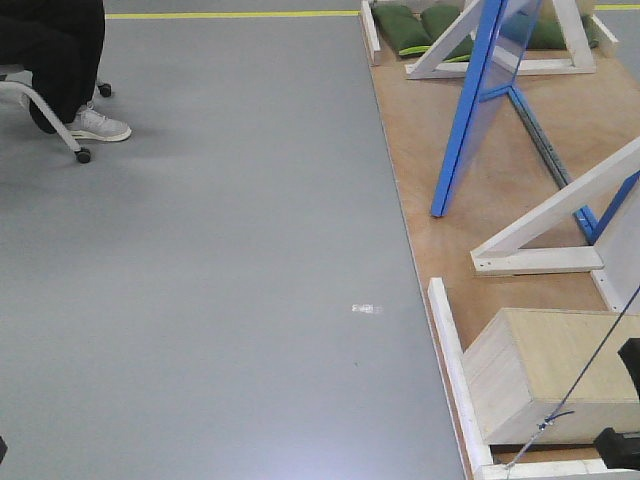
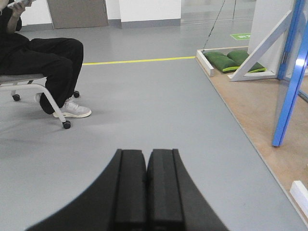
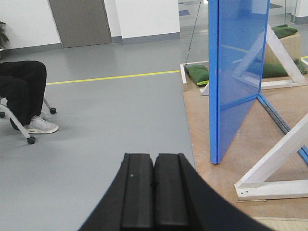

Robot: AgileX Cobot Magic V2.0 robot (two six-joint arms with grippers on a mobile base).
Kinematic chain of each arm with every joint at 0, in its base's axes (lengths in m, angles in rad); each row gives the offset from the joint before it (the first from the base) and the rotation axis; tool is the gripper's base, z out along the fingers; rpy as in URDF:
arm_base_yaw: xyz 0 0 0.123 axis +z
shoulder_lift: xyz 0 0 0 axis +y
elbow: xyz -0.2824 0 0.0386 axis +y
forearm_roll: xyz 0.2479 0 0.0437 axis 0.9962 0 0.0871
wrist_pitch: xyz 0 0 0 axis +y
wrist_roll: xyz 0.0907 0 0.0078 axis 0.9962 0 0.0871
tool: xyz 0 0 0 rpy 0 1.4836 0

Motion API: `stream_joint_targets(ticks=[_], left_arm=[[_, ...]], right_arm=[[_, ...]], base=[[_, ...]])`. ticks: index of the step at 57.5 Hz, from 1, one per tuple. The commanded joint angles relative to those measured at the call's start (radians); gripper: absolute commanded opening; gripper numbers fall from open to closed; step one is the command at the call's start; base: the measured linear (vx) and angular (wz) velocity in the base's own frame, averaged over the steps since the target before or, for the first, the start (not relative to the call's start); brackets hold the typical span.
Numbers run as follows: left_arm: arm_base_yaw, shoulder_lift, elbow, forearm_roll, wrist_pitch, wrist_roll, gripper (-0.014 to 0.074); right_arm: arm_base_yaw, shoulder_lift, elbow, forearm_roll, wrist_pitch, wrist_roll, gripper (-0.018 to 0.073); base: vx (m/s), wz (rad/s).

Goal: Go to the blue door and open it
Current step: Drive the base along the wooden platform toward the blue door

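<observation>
Jaws of left gripper [image 2: 146, 159] and right gripper [image 3: 154, 161] sit pressed together, empty; blue door [image 3: 240, 72] stands upright ahead-right, well apart, nearer the right

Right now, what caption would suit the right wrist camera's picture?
Shut right gripper faces the blue door standing on a wooden platform, a seated person nearby.

the blue door [image 1: 478, 110] stands on the plywood platform [image 1: 420, 170], seen nearly edge-on, with white wooden braces [image 1: 555, 225] beside it. green sandbags [image 1: 405, 28] lie at the platform's far end and a pale wooden box [image 1: 545, 375] at its near end. well left of the platform is a seated person's white sneaker [image 1: 97, 125].
</observation>
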Motion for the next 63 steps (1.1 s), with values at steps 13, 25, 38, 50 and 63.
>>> stream_joint_targets(ticks=[13,25,38,50,63], left_arm=[[-0.006,-0.012,-0.026,-0.002,-0.085,-0.007,0.0073],[-0.006,-0.012,-0.026,-0.002,-0.085,-0.007,0.0073],[-0.006,-0.012,-0.026,-0.002,-0.085,-0.007,0.0073],[-0.006,-0.012,-0.026,-0.002,-0.085,-0.007,0.0073],[-0.006,-0.012,-0.026,-0.002,-0.085,-0.007,0.0073]], right_arm=[[0.001,-0.016,0.003,-0.007,-0.083,-0.003,0.0012],[0.001,-0.016,0.003,-0.007,-0.083,-0.003,0.0012],[0.001,-0.015,0.003,-0.007,-0.082,-0.003,0.0012],[0.001,-0.014,0.003,-0.007,-0.082,-0.003,0.0012],[0.001,-0.014,0.003,-0.007,-0.082,-0.003,0.0012]], base=[[0.12,-0.04],[0.24,-0.03],[0.33,0.00],[0.39,0.04],[0.44,0.10]])
